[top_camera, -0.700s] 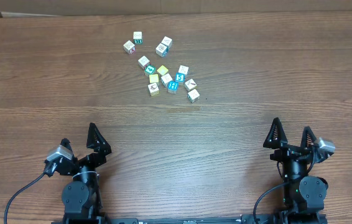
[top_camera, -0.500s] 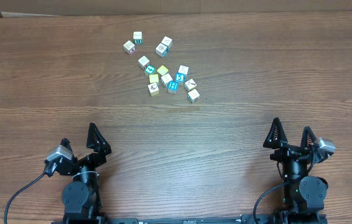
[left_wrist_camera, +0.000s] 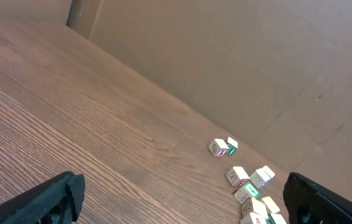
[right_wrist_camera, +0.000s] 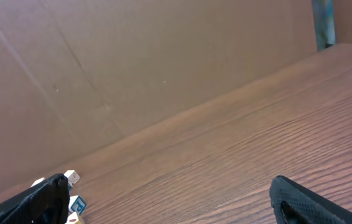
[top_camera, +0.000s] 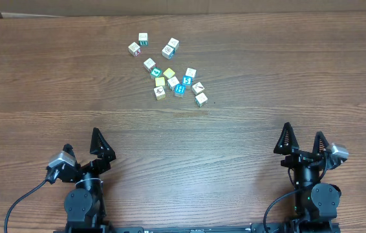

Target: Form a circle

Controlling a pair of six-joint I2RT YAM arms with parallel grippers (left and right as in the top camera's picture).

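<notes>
- Left tool (top_camera: 81,139) and right tool (top_camera: 302,129): fingers spread wide on both, nothing between them. Both sit at the near edge of the counter (top_camera: 267,65).
- Cluster (top_camera: 180,83) is two white-faced and two blue-faced cubes packed tight. It lies far ahead of both tools, ahead-right of the left one and ahead-left of the right one, well apart from each.
- Loose cubes (top_camera: 149,64) lie around it, most of them beyond it.
- Handling, judged: small, light, rigid blocks with smooth flat faces, likely to slide on the wood at a nudge.
- Best hold looks to be across two opposite flat faces of an outer cube. Neighbours touch or nearly touch, so finger room is scant.
- Overhead alone gives the whole layout and both tools.
- Left wrist: the farther cubes show near its right finger, with a cardboard wall (left_wrist_camera: 226,62) behind. The lower frame edge cuts off the cluster.
- Right wrist: only a blue cube (right_wrist_camera: 76,204) and bits of white ones beside its left finger. The ring shape cannot be read there.
</notes>
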